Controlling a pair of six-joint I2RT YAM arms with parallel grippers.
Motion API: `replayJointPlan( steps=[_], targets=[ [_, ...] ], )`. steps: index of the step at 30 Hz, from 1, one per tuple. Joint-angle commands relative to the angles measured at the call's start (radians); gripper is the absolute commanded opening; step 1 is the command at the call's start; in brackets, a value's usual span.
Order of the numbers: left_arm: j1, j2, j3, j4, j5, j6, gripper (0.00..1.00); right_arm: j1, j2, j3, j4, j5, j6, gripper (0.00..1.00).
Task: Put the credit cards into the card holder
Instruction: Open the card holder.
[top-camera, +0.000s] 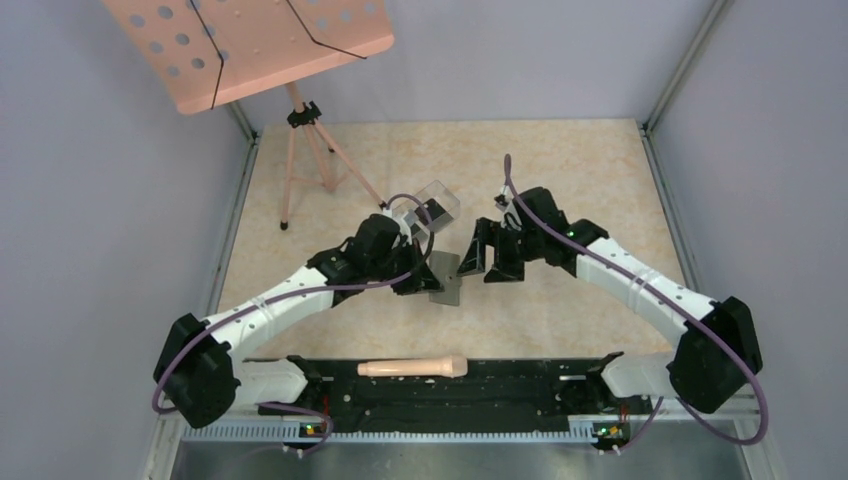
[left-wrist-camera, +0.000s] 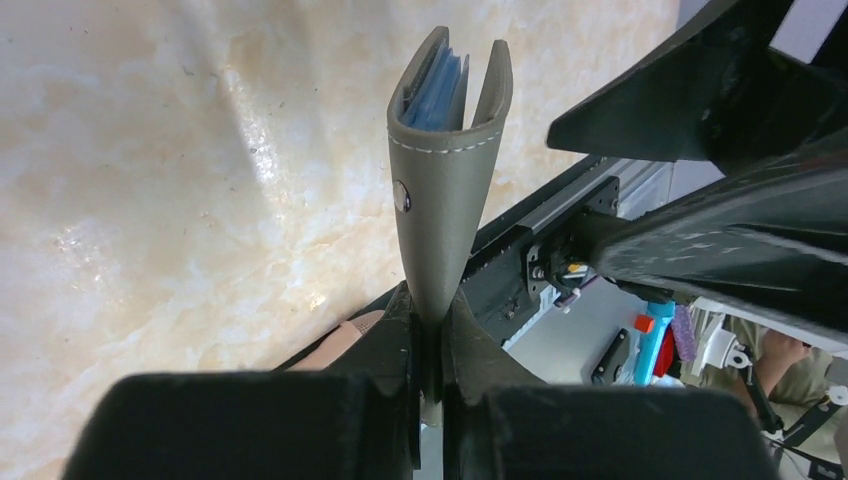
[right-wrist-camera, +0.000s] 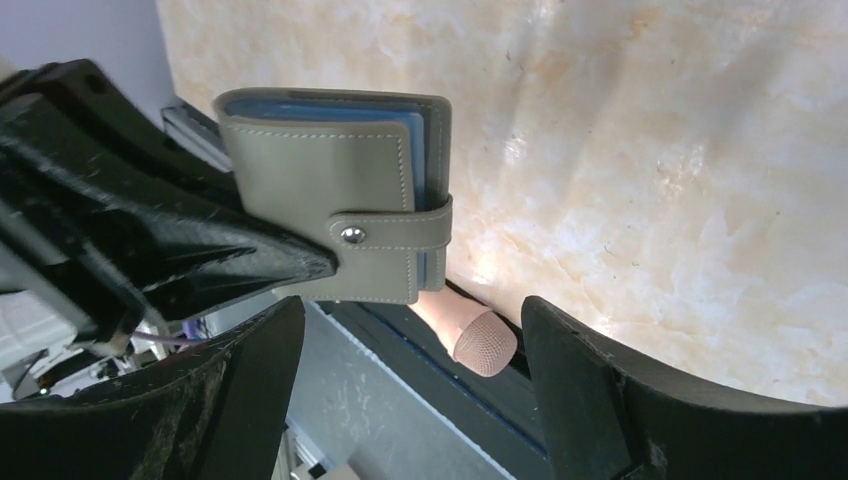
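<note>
The small flat gray folding card holder (top-camera: 447, 283) sits just on the near side of the clear plastic rectangular box (top-camera: 438, 203), towards the arm bases. The left pincer (left-wrist-camera: 428, 320) has it clamped by one narrow edge, with the jaws closed tight on the gray cover. Seen from the left wrist, the holder stands on end away from the fingers. Its two covers gape a little at the far end and show bluish slotted pockets inside. A gray snap tab (right-wrist-camera: 385, 235) with a metal stud wraps over one edge.

The right pincer (right-wrist-camera: 410, 320) hangs to the right of the clear box, close to the card holder but apart from it. Its fingers (right-wrist-camera: 590, 400) are spread wide with nothing between them.

A peach-coloured microphone with a mesh head (top-camera: 412, 367) lies well to the near side of the clear box, on the black rail at the edge of the pale marbled counter (top-camera: 580, 170). A pink perforated music stand on a tripod (top-camera: 250, 45) rises beyond the box, to its left.
</note>
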Motion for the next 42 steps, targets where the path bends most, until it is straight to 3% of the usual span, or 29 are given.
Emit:
replayJointPlan(
  steps=[1,11,17,33,42],
  targets=[
    [-0.025,0.006,0.058,0.006,-0.025,0.011,0.0,0.052,0.054,0.07,-0.015,0.058,-0.013,0.8],
    [-0.046,0.032,0.069,0.004,-0.021,0.008,0.0,0.151,0.183,0.129,-0.003,0.096,-0.012,0.79],
    [-0.05,0.038,0.082,-0.007,-0.021,0.018,0.0,0.179,0.249,0.181,-0.065,0.224,-0.032,0.59],
    [-0.053,0.007,0.062,-0.033,-0.08,0.014,0.0,0.198,0.3,0.177,-0.227,0.44,-0.127,0.33],
    [-0.052,-0.013,0.042,-0.044,-0.09,0.013,0.0,0.098,0.226,0.115,-0.204,0.379,-0.133,0.31]
  ],
)
